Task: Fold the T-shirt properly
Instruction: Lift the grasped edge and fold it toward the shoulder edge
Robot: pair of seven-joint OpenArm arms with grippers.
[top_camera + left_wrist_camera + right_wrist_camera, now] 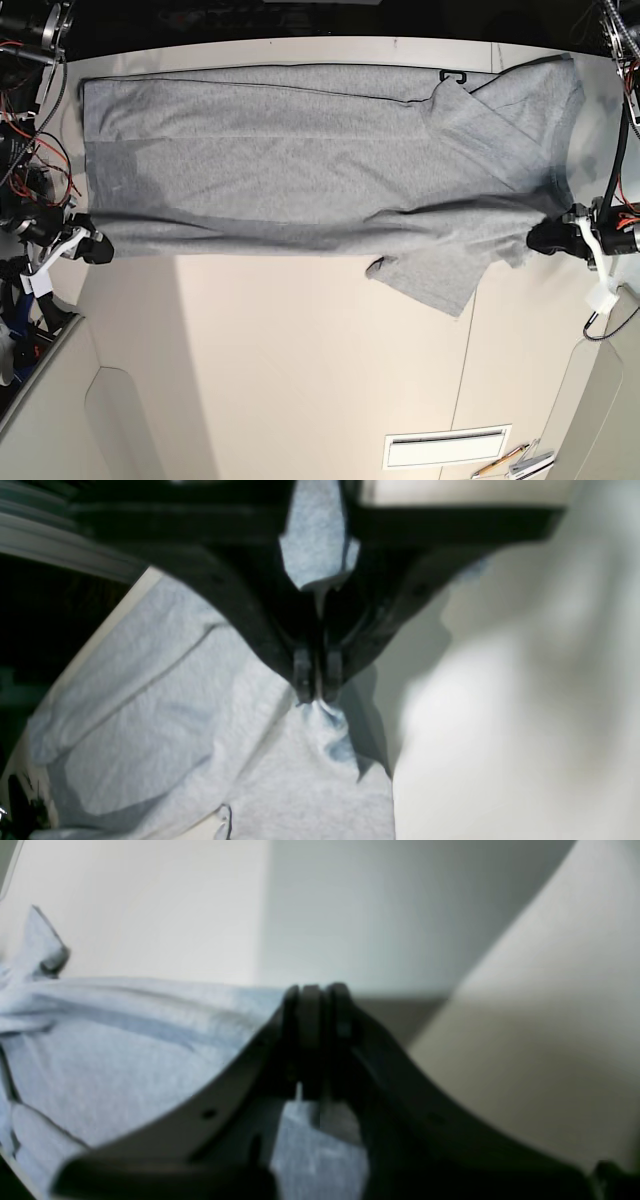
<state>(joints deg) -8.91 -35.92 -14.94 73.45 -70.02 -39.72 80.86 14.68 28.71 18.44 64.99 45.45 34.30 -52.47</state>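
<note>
The heather-grey T-shirt (300, 150) lies spread lengthwise along the far part of the white table (300, 350), plain side up. One sleeve (440, 275) hangs toward the near side. At the shirt's right end in the base view, my left gripper (545, 238) is shut on the near edge. The left wrist view shows its fingertips (317, 695) pinching a bunched bit of the T-shirt (150, 705). My right gripper (100, 248) is shut on the near corner at the other end. In the right wrist view it (315, 990) holds the T-shirt (125, 1055), with fabric between the jaws.
Red and black cables (30, 150) hang by the arm at the base view's left. A white slotted plate (447, 447) and some pens (505, 462) lie at the near right. The table's far edge (300, 45) runs just behind the shirt.
</note>
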